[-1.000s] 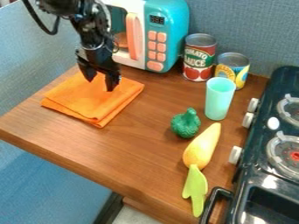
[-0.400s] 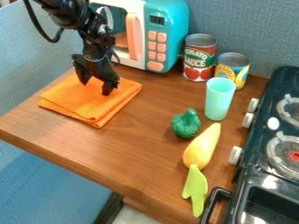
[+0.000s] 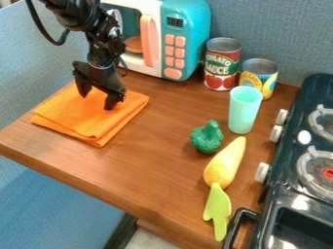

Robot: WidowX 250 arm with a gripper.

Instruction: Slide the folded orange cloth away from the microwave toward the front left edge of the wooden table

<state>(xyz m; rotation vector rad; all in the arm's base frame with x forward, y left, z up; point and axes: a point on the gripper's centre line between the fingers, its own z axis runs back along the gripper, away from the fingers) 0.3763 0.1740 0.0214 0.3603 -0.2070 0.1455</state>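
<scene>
At the left of the wooden counter (image 3: 156, 155), open gripper (image 3: 98, 99) meets folded orange cloth (image 3: 78, 124)

Down from the upper left of the camera view comes the black arm (image 3: 77, 17), with the gripper hanging at its end. Its two fingers stand apart, one to the left and one to the right, with their tips down at the upper part of the cloth and nothing gripped between them. The cloth lies flat in folded layers near the counter's left edge.

Behind it, against the blue-grey wall, stands a teal and white toy microwave (image 3: 189, 19) with a peach handle (image 3: 148, 41) and peach buttons. Right of that are two upright cans: a taller red and green one (image 3: 222, 65) and a shorter yellow and blue one (image 3: 261, 80). A pale turquoise cup (image 3: 244, 111) stands upright in front of them. Nearer the camera sit a dark green toy vegetable (image 3: 207, 139) and, just beside it, a yellow-orange tapered one (image 3: 224, 163), whose lower end meets a lime-green piece (image 3: 217, 211). Along the right edge stands a dark toy stove (image 3: 315, 83) with white knobs and grey burner rings.
</scene>
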